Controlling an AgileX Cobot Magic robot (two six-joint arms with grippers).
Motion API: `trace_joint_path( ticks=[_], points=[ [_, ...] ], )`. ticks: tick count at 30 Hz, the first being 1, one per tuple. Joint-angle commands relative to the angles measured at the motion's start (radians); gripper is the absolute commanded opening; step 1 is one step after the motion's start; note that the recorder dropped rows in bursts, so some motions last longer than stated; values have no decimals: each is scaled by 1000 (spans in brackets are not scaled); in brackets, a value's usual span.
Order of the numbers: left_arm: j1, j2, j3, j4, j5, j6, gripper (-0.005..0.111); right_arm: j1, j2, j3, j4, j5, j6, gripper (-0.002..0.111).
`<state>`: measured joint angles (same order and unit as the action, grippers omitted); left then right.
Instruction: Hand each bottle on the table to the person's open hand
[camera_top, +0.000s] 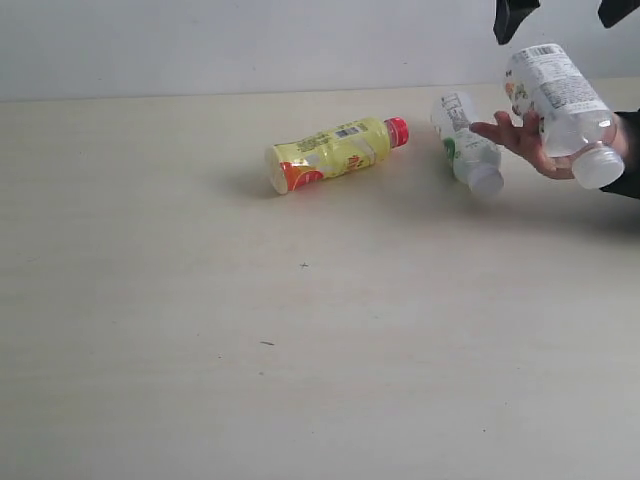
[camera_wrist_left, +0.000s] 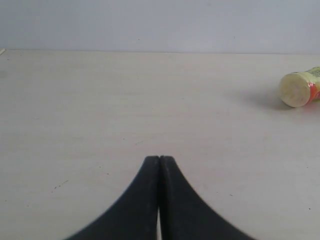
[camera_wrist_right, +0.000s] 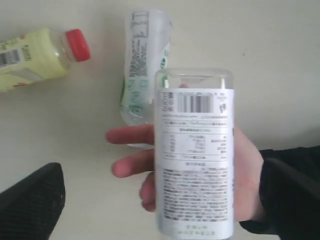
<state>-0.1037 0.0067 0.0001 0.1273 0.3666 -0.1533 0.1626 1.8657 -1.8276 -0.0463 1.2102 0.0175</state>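
right gripper (camera_top: 555, 30) apart, cropped at frame top, left gripper (camera_wrist_left: 159, 159) pressed together, white-labelled bottle (camera_top: 558, 100) partly hiding person's hand (camera_top: 520, 140)

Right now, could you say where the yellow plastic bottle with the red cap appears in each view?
Exterior view: yellow plastic bottle lying above centre.
Left wrist view: base at right edge.
Right wrist view: bottle at upper-left corner.
Landmark (exterior, right wrist): clear white-labelled bottle lying beside its cap.

left tool (camera_wrist_left: 159, 162): fingers pressed together | right tool (camera_top: 556, 28): fingers spread wide, raised
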Motion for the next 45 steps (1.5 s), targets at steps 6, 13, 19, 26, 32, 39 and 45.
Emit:
trace_joint_path(
  ticks=[6, 13, 19, 26, 32, 39, 45],
  points=[
    [4, -7, 0, -7, -10, -4, 0, 0, -171, 24, 173, 11, -47, 105],
    [4, -7, 0, -7, -10, -4, 0, 0, -254, 116, 201, 11, -52, 105],
    [4, -7, 0, -7, -10, -4, 0, 0, -284, 189, 201, 11, -57, 105],
    [4, -7, 0, -7, -10, -4, 0, 0, -295, 209, 201, 11, -77, 105],
    [4, -7, 0, -7, -10, -4, 0, 0, -295, 209, 201, 11, -79, 105],
    [4, -7, 0, -7, -10, -5, 0, 0, -295, 209, 204, 11, -79, 105],
    [4, -7, 0, -7, -10, -5, 0, 0, -295, 209, 204, 11, -79, 105]
  ],
)
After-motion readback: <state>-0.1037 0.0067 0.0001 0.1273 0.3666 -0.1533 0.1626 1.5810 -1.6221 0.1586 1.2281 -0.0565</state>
